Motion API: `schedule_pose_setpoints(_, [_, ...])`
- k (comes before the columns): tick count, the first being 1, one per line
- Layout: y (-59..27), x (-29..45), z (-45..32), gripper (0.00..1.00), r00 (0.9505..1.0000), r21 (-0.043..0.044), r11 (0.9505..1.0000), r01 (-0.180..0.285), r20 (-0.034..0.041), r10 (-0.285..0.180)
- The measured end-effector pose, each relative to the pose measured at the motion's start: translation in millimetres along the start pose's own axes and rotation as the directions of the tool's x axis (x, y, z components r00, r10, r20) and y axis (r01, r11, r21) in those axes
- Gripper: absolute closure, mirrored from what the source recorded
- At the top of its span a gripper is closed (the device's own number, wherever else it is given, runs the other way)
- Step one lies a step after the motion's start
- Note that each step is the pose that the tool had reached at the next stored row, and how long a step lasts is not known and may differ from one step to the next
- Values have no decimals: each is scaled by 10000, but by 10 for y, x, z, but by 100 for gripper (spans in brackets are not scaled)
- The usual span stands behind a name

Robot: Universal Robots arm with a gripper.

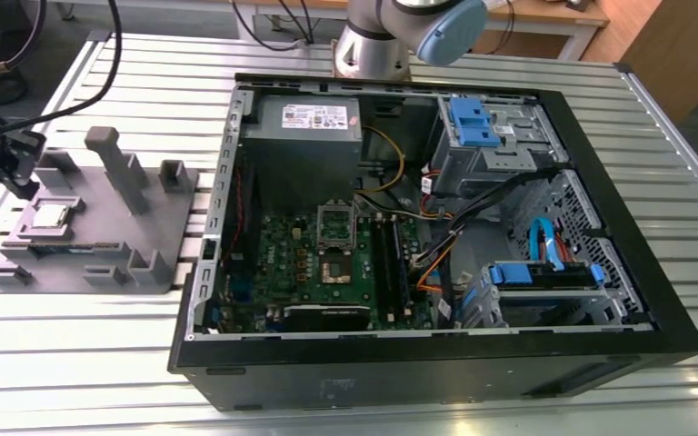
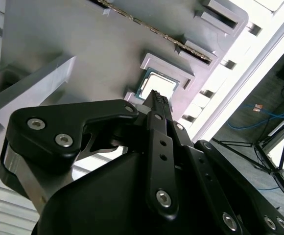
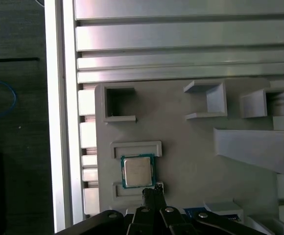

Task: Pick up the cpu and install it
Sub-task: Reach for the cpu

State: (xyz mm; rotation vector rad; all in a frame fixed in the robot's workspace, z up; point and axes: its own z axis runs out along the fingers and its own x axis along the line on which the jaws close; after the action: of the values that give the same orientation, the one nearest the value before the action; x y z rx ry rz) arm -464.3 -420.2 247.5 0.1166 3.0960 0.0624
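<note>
1. The gripper (image 3: 152, 192) hangs with its two fingers pressed together and nothing between them, tips pointing down.
2. The cpu (image 3: 137, 171) lies flat just below and slightly ahead of the tips, not touched, silvery top up and green edge showing.
3. It sits in a shallow pocket of the grey fixture block (image 3: 191, 147), with low raised ledges (image 3: 136, 147) close against two opposite sides. The fingers probably need to part and come down over the two free sides, square to the chip, so that they miss those ledges.
4. A light, level grip on the edges looks wise: the chip is thin, and a tilt could jam it in the pocket.
5. Further out stand the block's tall posts (image 1: 109, 154); a straight vertical path would keep clear of them.
6. Well away from the gripper, the open computer case (image 1: 446, 350) holds the green motherboard (image 1: 313, 263).
</note>
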Motion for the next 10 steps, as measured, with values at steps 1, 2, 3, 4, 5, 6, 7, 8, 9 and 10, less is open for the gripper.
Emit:
schedule_pose_setpoints(1, [-1,0,14,89,10000,6,10000,0,1,0])
schedule_pose_setpoints(2, [0,2,26,89,10000,30,10000,0,3,0])
schedule_pose_setpoints(3, [-1,2,36,89,10000,71,10000,1,6,-2])
schedule_pose_setpoints(4, [-1,2,47,89,10000,111,9999,4,9,-4])
schedule_pose_setpoints(5, [-2,2,57,89,10000,149,9999,6,11,-6])
schedule_pose_setpoints(6, [-3,3,68,89,10000,186,9998,8,13,-8])
schedule_pose_setpoints(7, [-3,3,80,89,10000,221,9998,10,16,-10])
schedule_pose_setpoints(8, [-4,3,92,89,10000,245,9997,11,18,-11])
schedule_pose_setpoints(9, [-5,4,103,89,10000,252,9997,12,17,-12])
schedule_pose_setpoints(10, [-5,4,116,89,10000,255,9997,12,15,-12])
